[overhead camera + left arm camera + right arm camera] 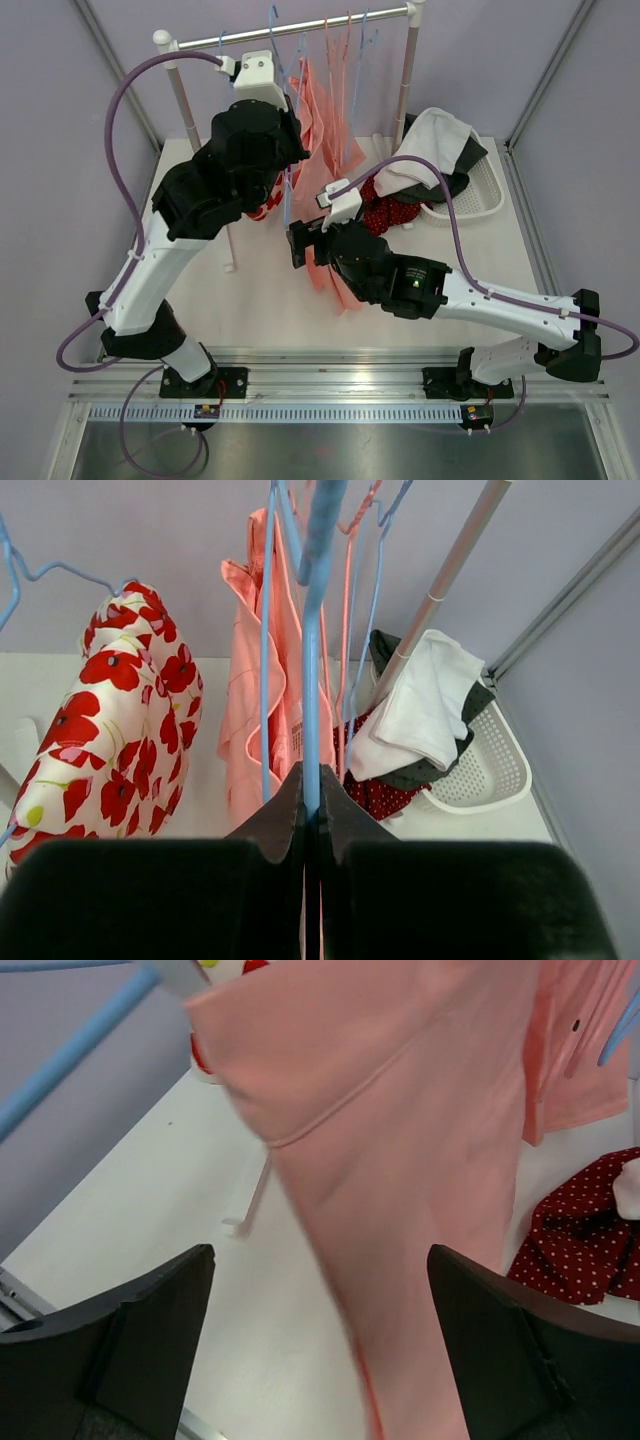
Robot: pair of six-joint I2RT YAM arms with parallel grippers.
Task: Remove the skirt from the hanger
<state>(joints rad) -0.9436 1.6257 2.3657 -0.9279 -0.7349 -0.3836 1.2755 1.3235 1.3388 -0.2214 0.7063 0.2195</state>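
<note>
**Left gripper [312,798] clamped on the thin blue wire hanger [318,630]; right gripper [320,1265] spread wide around the salmon-pink cloth skirt [400,1160].**
The skirt hangs far-centre, under the metal rail [300,30], with its lower part between the right fingers. A shallow bite could let the cloth slip free. A hard pull might drag the hanger out of the left pinch or snag the neighbouring hangers.

The left gripper [311,780] clamps a blue hanger [312,680] by its wire. Just beyond hangs a peach skirt [245,710], with a red-flowered garment [110,730] to its left.
</note>
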